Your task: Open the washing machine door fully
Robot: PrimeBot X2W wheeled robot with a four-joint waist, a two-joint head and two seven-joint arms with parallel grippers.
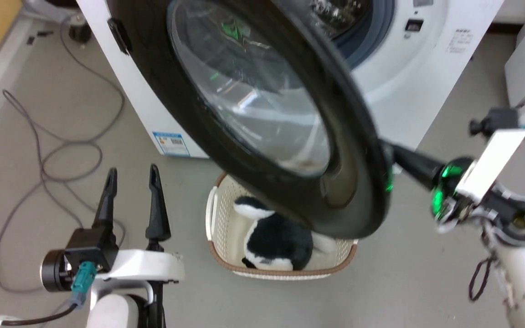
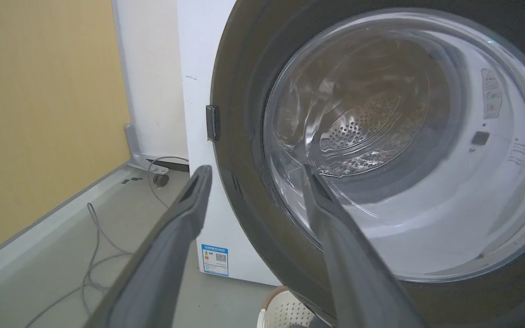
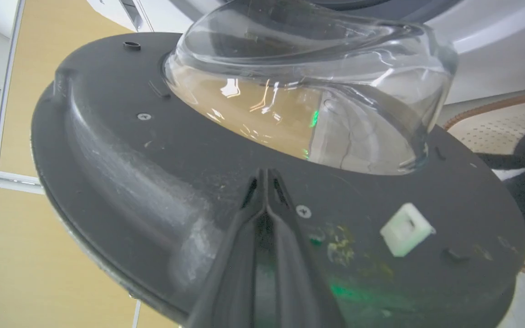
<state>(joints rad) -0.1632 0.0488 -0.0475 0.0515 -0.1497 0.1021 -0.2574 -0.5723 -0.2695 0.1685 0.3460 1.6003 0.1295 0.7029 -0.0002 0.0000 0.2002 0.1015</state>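
Washing machine door (image 1: 253, 114) stands swung out from the washing machine (image 1: 426, 73), over the basket (image 1: 213, 214) where we see a black-and-white plush toy (image 1: 276, 241). Our right gripper (image 3: 267, 175) has its fingers pinched together, tips at the door's dark inner face. Our left gripper (image 1: 132, 169) is spread wide, holding nothing, near the door's hinge side

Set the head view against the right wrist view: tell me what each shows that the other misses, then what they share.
Head view adds: the open left gripper, grey cables on the floor, the blue label on the washing machine, and the glossy outer face of the washing machine door.
Right wrist view adds: the door's matt inner face with screws and a white latch block.
Shared: the door, the shut right gripper reaching behind it, the cream basket and the black-and-white plush toy in it.
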